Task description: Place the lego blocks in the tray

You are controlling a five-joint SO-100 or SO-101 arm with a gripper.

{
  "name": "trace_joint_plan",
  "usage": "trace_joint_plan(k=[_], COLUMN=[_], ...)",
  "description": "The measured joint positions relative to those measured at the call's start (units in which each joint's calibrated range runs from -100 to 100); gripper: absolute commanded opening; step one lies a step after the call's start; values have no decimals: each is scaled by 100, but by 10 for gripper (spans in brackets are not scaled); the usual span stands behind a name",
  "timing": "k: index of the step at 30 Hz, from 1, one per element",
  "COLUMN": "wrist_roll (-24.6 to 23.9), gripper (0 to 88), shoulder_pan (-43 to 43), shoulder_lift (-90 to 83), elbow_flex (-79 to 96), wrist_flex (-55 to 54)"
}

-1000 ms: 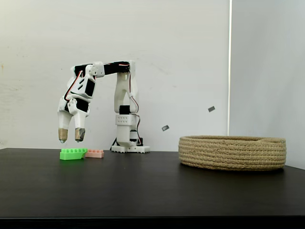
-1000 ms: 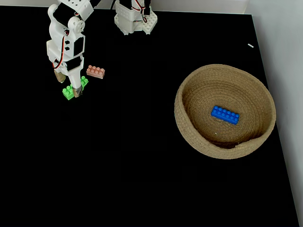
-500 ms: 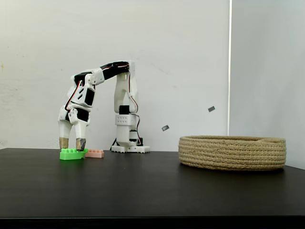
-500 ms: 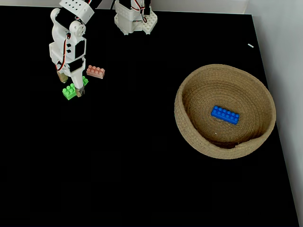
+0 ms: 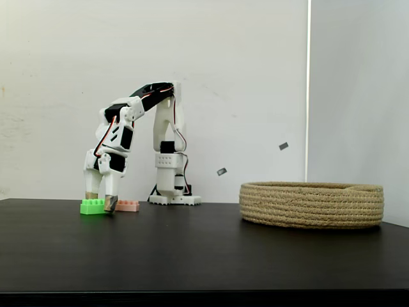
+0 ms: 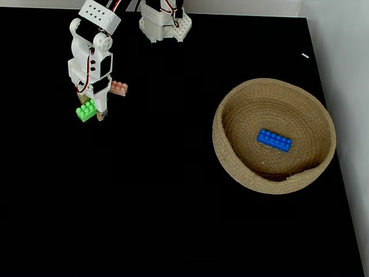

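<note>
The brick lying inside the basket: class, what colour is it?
Bright blue; the brick shows best in the fixed view looking down into the basket.

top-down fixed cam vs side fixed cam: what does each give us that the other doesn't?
Top-down alone: the blue brick lying inside the tray, plus how the bricks are laid out across the table. Side alone: height, with the gripper down at table level, fingers straddling the green brick. Both: the arm, the green brick, the pink brick beside it, and the tray.
</note>
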Motion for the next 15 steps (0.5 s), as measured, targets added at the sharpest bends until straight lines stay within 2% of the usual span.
trace_joint_plan(k=[10, 15], wrist_roll=[-54, -78], gripper=[0, 0], shoulder_pan=[-122, -399], shoulder_lift=[25, -178], elbow_flex=[80, -477], wrist_flex=[-227, 625])
